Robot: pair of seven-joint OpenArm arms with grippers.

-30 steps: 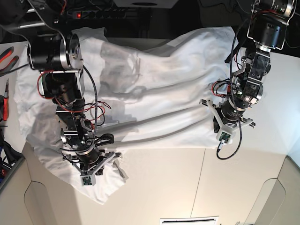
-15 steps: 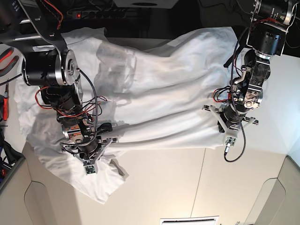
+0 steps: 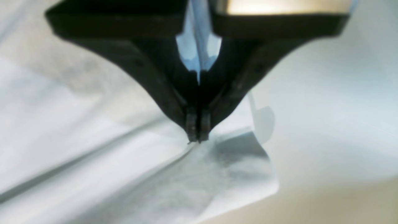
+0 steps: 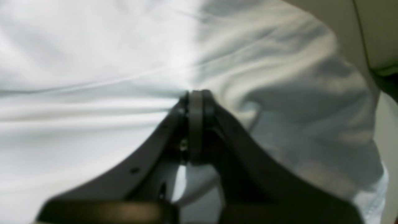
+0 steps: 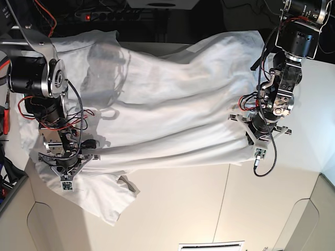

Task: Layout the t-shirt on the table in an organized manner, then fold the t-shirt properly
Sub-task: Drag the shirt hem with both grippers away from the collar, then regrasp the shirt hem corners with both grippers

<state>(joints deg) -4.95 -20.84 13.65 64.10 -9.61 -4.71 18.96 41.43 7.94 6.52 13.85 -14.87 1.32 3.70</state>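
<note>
Here thin white t-shirt (image 5: 178, 104) (creased) stretches between both clamped pincers.

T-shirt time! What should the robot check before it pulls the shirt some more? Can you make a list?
1. Left gripper shut on the t-shirt: ok, tips pinch the cloth near a corner.
2. Right gripper shut on the t-shirt: ok, creases run into its closed tips.
3. Cloth pulled straight between the two grippers: ok, long creases run across.
4. Shirt lying flat: not ok, wrinkled, and a loose flap hangs toward the near edge.
5. Shirt fully on the table: cannot tell, the far edge sits by the dark background.
</note>
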